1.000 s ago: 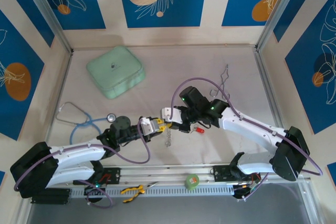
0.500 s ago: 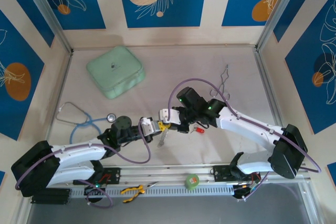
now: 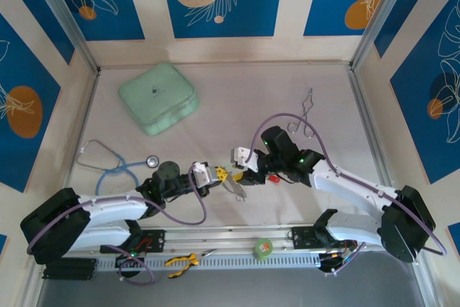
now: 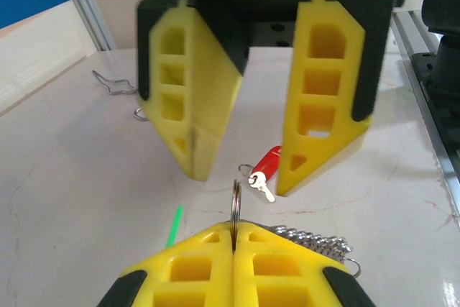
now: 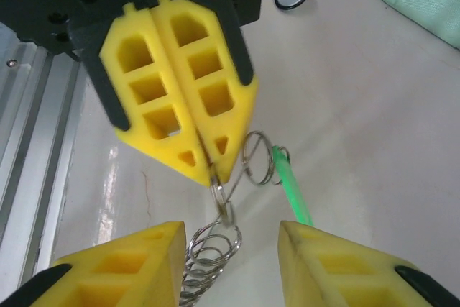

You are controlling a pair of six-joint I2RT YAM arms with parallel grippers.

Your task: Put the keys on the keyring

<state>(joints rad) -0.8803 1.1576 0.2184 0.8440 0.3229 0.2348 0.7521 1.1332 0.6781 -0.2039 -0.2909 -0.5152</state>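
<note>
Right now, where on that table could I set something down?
Bare tabletop lies at the back between the mint-green case and the bent wire. Crowded: front centre, where left gripper and right gripper meet at the keyring beside the red key.

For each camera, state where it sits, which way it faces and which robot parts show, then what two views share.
Top external: above and behind the bases, looking down on the table; both arms, left gripper and right gripper.
Left wrist: on the left arm, looking along its shut fingers toward the open right gripper.
Right wrist: on the right arm, looking past its open fingers at the left gripper.
Shared: both wrist views show the keyring.
</note>
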